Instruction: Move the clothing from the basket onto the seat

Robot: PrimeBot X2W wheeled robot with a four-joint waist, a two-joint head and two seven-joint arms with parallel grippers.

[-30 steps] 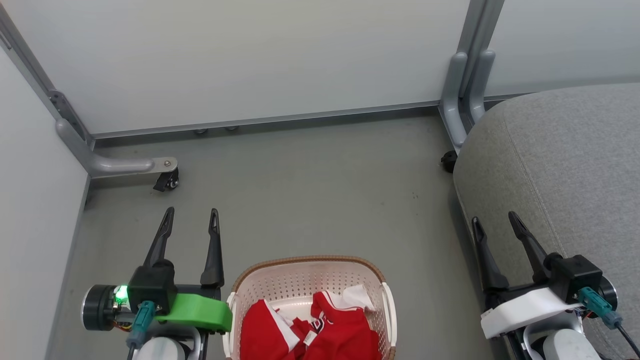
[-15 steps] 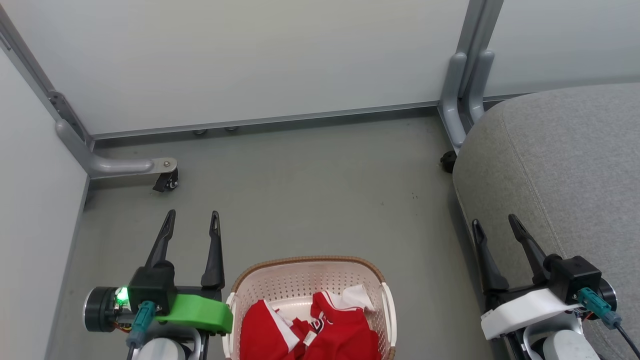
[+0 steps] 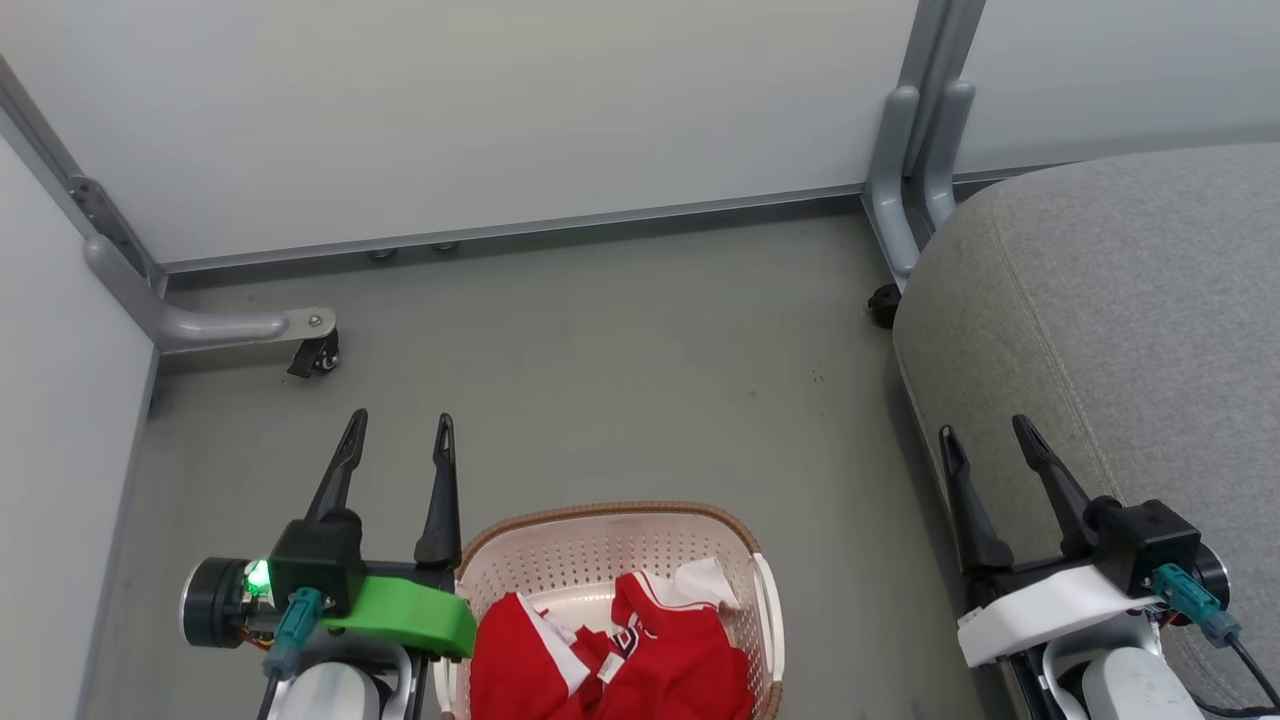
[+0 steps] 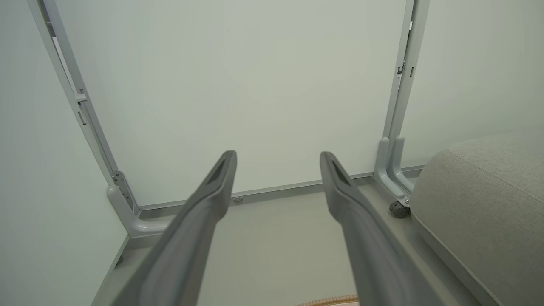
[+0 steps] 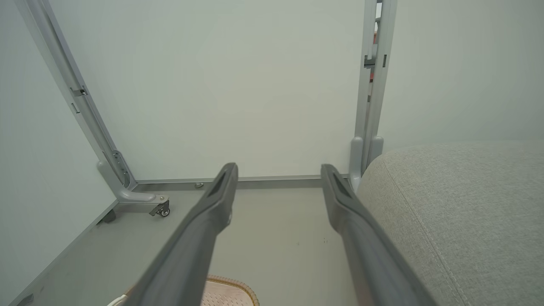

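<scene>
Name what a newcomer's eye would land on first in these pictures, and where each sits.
The bright red clothing stands out, heaped in the white basket at the head view's bottom centre. The grey seat rises at the right. The left pincer and right pincer stand open, flanking the basket.

We see the basket (image 3: pixel 600 545) on the grey floor (image 3: pixel 620 350) at the lower middle, and the red clothing (image 3: pixel 640 660) lies crumpled inside it. Our left gripper (image 3: pixel 401 418) hovers just beside the left rim of the basket, its jaws spread apart and empty. Our right gripper (image 3: pixel 982 428) is at the lower right, jaws also apart, beside the edge of the grey seat (image 3: pixel 1130 300). Pale panels (image 3: pixel 500 110) stand behind the floor.
</scene>
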